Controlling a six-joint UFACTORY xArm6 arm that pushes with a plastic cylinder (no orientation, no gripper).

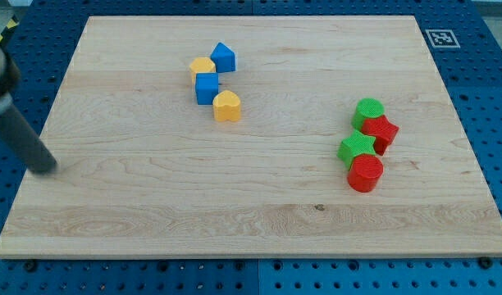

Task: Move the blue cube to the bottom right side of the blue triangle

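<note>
The blue cube [207,88] sits on the wooden board, just below and left of the blue triangle [223,56]. A yellow block [202,67] touches both from the left, and a yellow heart-shaped block [227,106] lies at the cube's lower right. My tip [44,166] is moving at the board's left edge, far to the left of and below the blue cube, touching no block.
At the view's right is a cluster: a green cylinder [368,111], a red star [381,132], a green star [357,148] and a red cylinder [366,173]. The board [251,221] lies on a blue pegboard with a marker tag [440,37] at top right.
</note>
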